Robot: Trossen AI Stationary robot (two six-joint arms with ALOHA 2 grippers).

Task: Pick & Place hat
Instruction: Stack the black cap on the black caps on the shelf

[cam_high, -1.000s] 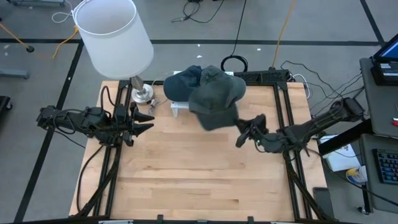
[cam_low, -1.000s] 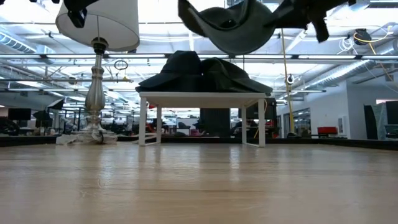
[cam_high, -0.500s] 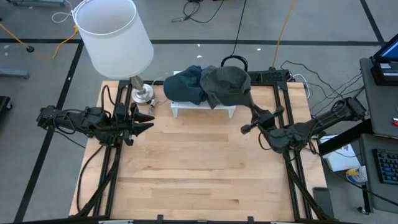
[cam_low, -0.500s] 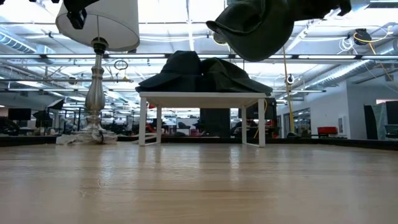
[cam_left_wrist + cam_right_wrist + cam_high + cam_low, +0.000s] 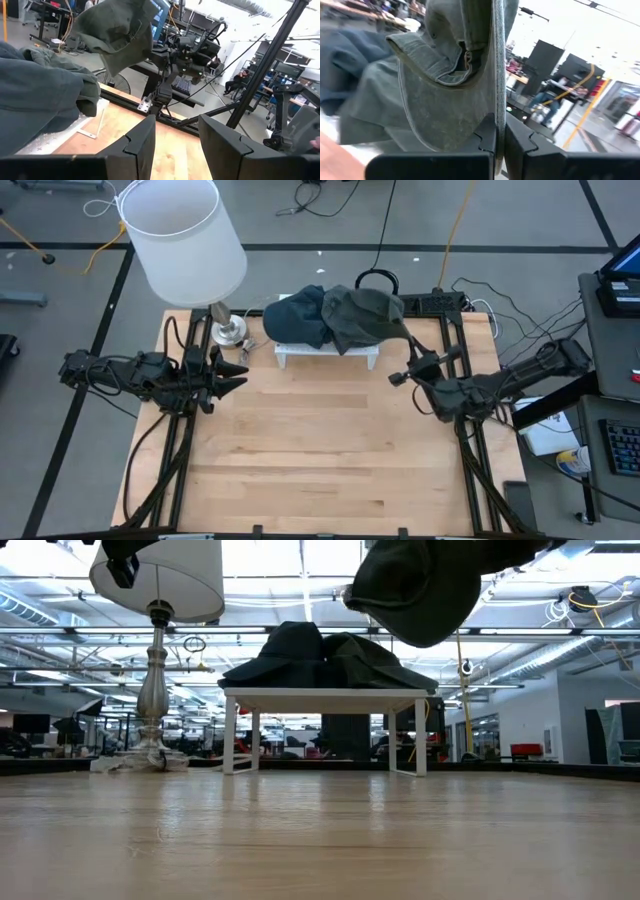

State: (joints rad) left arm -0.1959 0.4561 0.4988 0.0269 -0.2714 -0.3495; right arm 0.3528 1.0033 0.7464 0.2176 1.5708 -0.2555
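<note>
My right gripper (image 5: 402, 370) is shut on a grey-green hat (image 5: 368, 312), carried high over the right end of a small white stand (image 5: 328, 354) at the table's far edge. In the low view the held hat (image 5: 410, 585) hangs well above the two dark hats (image 5: 320, 658) resting on the stand's top (image 5: 325, 695). A blue hat (image 5: 293, 316) lies on the stand's left part. The left wrist view shows the held hat (image 5: 117, 30) above the hats on the stand (image 5: 40, 95). My left gripper (image 5: 232, 375) waits open at the table's left (image 5: 175, 137). My right gripper pinches a thin edge of the grey-green hat (image 5: 497, 95) between its two fingers (image 5: 487, 137), a single flat layer seen edge-on. The fingers reach toward the table's far-left from the right side. The hat is lifted clear and touches neither the stand nor the hats on it.
A table lamp with a white shade (image 5: 183, 235) and metal base (image 5: 229, 330) stands at the far left corner, beside the stand. Black cables (image 5: 375, 280) lie beyond the far edge. Bare wooden tabletop (image 5: 320, 450) stretches across the middle and near side.
My right gripper has moved from over the table's middle toward the far edge and slightly right, staying shut on the hat. The hat has travelled with it, turning about, and now hangs above the stand's right end. My left arm has kept still.
</note>
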